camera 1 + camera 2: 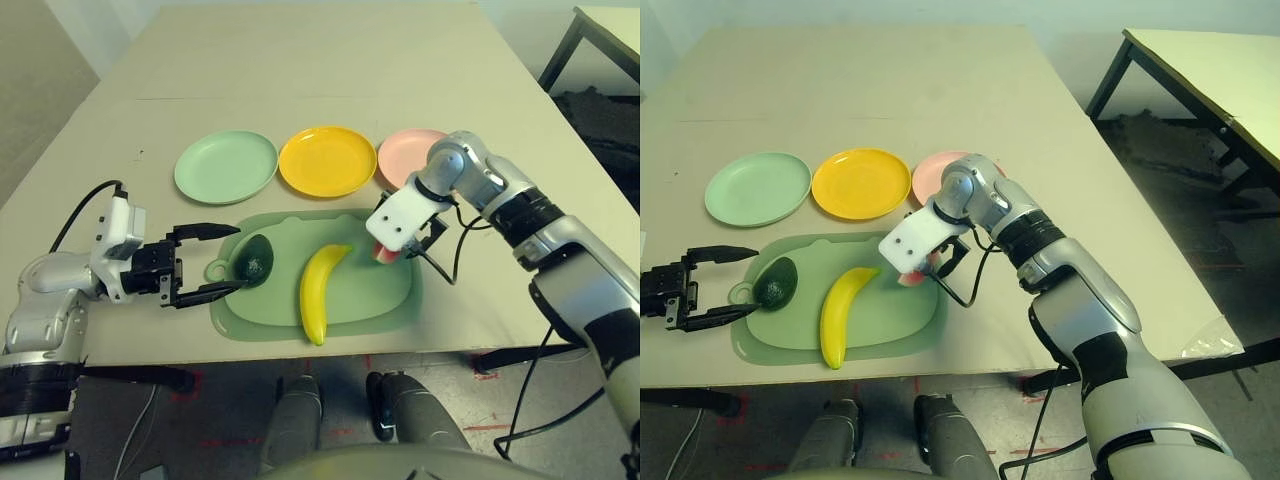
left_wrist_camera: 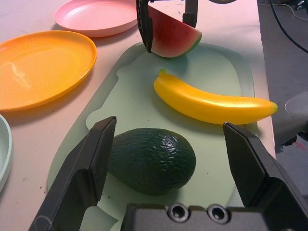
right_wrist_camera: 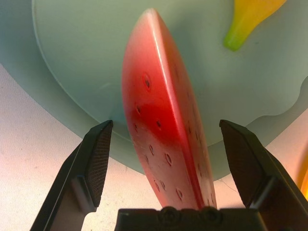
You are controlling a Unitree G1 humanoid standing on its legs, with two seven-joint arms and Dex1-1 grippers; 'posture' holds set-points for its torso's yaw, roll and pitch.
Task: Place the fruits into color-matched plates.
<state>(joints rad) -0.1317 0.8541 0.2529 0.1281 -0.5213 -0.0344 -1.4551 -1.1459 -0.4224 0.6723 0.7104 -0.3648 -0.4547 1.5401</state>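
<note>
A: Quick look, green mat is the anchor. What's on it?

B: Three fruits. Avocado at the mat's left end, by the handle loop. Banana mid-mat, lying front to back, tip toward the plates. Watermelon wedge at the mat's right far corner, standing on its rind edge.

A: Left gripper?

B: Spread wide, low, just off the mat's left end. One finger each side of the avocado, gap on the right side only in the left wrist view, nothing gripped.

A: Right gripper?

B: Over the mat's right far corner, pointing down. Fingers wide apart, straddling the watermelon wedge; red flesh sits between the pads w/ space both sides in the right wrist view. No contact visible, not holding.

A: Plates?

B: All three beyond the mat's far edge, in a row. Mint green plate past the left end, yellow plate past the middle, pink plate past the right end, partly hidden behind the right arm. None carries a fruit.

A: Banana near anything?

B: Nothing touching it.
</note>
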